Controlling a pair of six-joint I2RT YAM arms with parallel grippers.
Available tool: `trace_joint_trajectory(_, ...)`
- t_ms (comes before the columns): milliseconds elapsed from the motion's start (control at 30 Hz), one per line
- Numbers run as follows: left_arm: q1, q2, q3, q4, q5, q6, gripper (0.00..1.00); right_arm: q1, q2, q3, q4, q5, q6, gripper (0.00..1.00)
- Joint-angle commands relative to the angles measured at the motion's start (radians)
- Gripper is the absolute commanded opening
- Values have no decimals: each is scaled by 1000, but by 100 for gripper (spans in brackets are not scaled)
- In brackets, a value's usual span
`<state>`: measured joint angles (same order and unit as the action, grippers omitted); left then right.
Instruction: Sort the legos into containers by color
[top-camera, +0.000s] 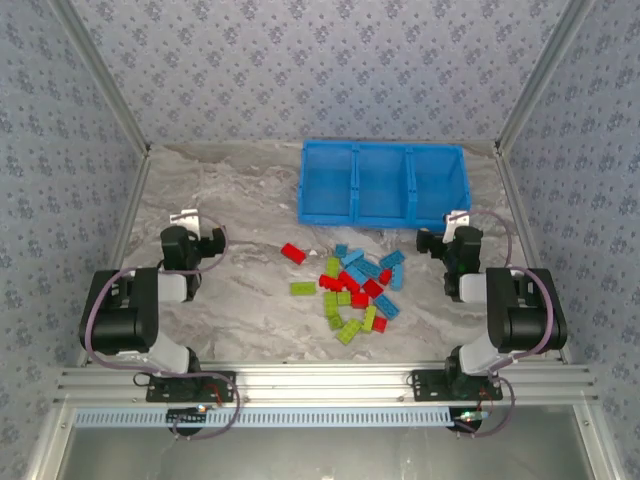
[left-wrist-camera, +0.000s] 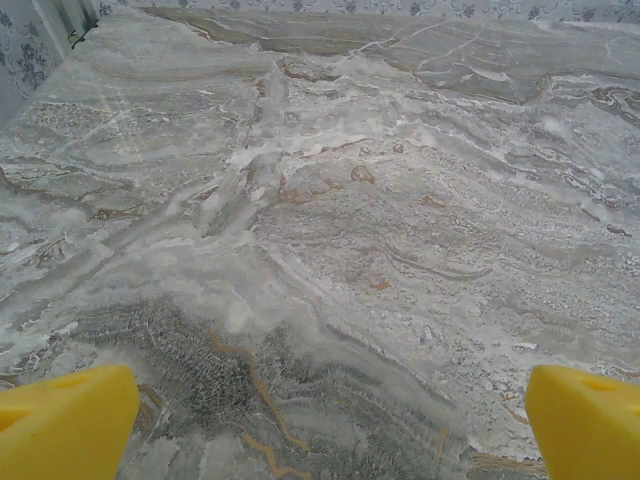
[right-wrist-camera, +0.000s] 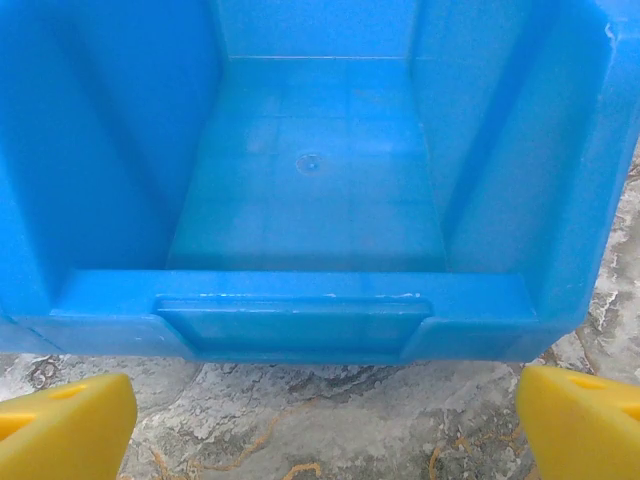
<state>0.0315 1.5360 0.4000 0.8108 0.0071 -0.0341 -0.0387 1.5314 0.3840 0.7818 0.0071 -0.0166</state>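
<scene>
Red, green and blue legos (top-camera: 356, 290) are scattered before the blue bin (top-camera: 380, 213). The left gripper (left-wrist-camera: 325, 420) and right gripper (right-wrist-camera: 322, 422) are held wide apart, empty.

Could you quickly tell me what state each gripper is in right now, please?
Left gripper: open, holding nothing, over the bare table.
Right gripper: open, holding nothing, facing an empty compartment of the blue bin.
</scene>
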Motion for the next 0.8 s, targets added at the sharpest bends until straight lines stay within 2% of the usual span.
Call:
trace_joint_trajectory(0, 2, 1, 14, 4, -2, 8, 99, 2, -13, 19, -7, 2, -9, 100)
trace_joint_trajectory(633, 2, 0, 14, 5, 0, 7, 99, -9, -19, 15, -2, -8, 1, 100)
trace_joint_trajectory(700, 1, 0, 11, 7, -1, 7, 99, -9, -58, 51, -92, 28, 18, 100)
trace_joint_trajectory(767, 1, 0, 8, 17, 0, 8, 99, -20, -121, 133, -294, 21, 40, 100)
